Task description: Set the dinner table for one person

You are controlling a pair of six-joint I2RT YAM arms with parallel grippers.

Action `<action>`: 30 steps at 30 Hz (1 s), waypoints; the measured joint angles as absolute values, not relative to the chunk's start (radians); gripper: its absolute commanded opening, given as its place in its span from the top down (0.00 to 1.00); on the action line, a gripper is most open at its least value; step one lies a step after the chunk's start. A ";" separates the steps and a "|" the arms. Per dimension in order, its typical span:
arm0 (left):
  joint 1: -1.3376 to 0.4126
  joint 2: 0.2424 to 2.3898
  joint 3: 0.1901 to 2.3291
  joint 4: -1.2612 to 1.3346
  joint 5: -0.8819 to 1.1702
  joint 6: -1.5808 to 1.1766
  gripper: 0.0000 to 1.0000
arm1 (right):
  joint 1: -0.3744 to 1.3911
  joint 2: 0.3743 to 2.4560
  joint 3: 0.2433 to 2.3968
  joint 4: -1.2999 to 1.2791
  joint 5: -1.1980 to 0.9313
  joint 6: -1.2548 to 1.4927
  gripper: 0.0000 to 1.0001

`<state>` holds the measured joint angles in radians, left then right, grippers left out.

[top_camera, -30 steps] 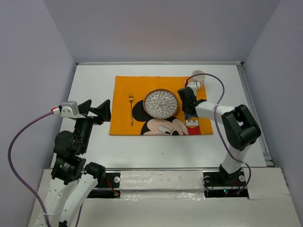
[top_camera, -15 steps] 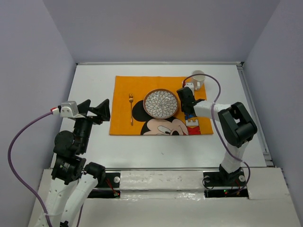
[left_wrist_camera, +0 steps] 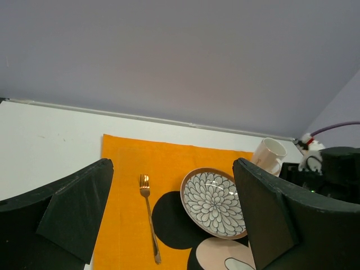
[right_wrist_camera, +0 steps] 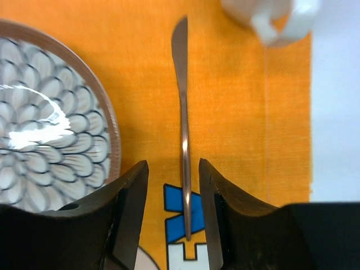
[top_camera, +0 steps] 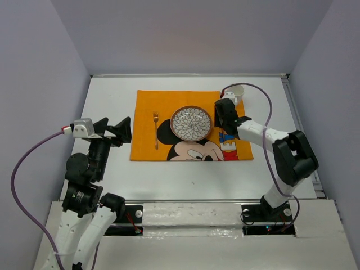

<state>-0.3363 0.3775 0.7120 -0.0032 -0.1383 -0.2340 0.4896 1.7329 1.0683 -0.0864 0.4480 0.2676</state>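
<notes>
On the white dinner table (top_camera: 107, 95) lies an orange Mickey Mouse mat (top_camera: 147, 107). A flower-patterned plate (top_camera: 192, 124) sits in the mat's middle, with a gold fork (top_camera: 156, 129) to its left. A silver knife (right_wrist_camera: 183, 112) lies flat on the mat to the right of the plate (right_wrist_camera: 45, 124). My right gripper (right_wrist_camera: 173, 164) straddles the knife's handle, open, with a gap on each side. A white mug (top_camera: 236, 91) stands at the mat's far right corner, just beyond the right gripper (top_camera: 225, 112). My left gripper (top_camera: 115, 130) hovers open and empty off the mat's left edge.
The left wrist view shows the fork (left_wrist_camera: 149, 216), the plate (left_wrist_camera: 215, 202) and the mug (left_wrist_camera: 269, 154) ahead of the wide jaws. The mug (right_wrist_camera: 270, 17) lies just beyond the knife's tip. Walls enclose the table on three sides.
My right gripper's jaws have opened off the knife, which now rests on the mat. The right arm has shifted slightly toward the mug. The left arm has stayed still.
</notes>
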 measured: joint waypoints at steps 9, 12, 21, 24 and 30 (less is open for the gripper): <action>-0.322 0.397 0.712 0.002 -0.132 -0.234 0.01 | 0.490 1.284 0.990 -0.094 0.419 0.323 0.00; -0.316 0.408 0.712 0.003 -0.130 -0.234 0.01 | 0.490 1.093 0.933 -0.104 0.462 0.355 0.00; -0.305 0.436 0.711 0.004 -0.125 -0.233 0.01 | 0.490 0.649 0.832 -0.120 0.481 0.405 0.00; -0.296 0.446 0.711 0.003 -0.128 -0.233 0.01 | 0.490 0.550 0.815 -0.122 0.462 0.408 0.00; -0.278 0.468 0.711 0.002 -0.129 -0.234 0.01 | 0.490 0.443 0.765 -0.121 0.452 0.408 0.00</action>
<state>-0.2783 0.4679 0.7109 0.0017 -0.1291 -0.2337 0.4900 0.4427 0.7650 -0.1211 0.4522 0.4080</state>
